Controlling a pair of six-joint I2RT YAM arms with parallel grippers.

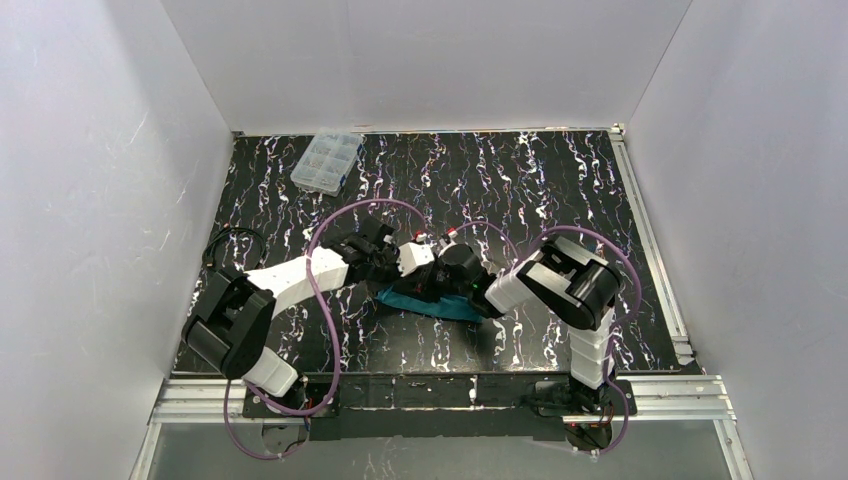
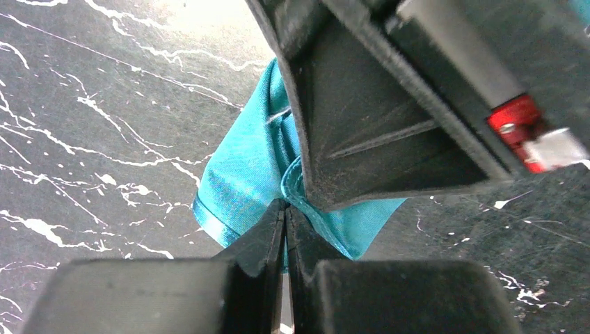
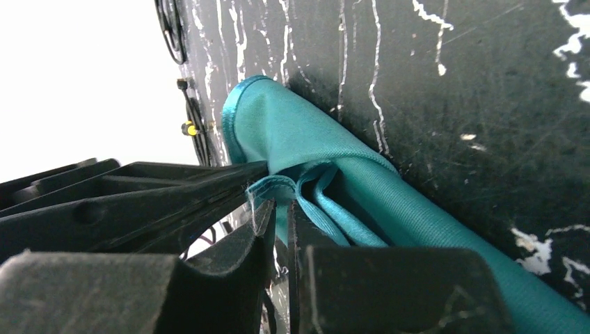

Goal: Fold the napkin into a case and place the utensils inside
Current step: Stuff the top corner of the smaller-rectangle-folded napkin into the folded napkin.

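The teal napkin (image 1: 440,303) lies bunched and partly folded on the black marbled table, under the spot where both arms meet. In the left wrist view my left gripper (image 2: 286,209) is shut on a fold of the napkin (image 2: 243,174), with a sliver of cloth between its fingertips. My right gripper (image 3: 280,205) pinches the napkin's (image 3: 292,132) hemmed edge in a narrow gap. From above, the left gripper (image 1: 390,268) and right gripper (image 1: 405,275) are almost touching. The right gripper's black body (image 2: 389,104) looms over the left one. No finished case shows. The utensils are out of view.
A clear plastic compartment box (image 1: 327,160) sits at the back left of the table. White walls close in three sides. Purple cables (image 1: 320,250) loop over the left arm. An aluminium rail (image 1: 650,250) runs along the table's right edge.
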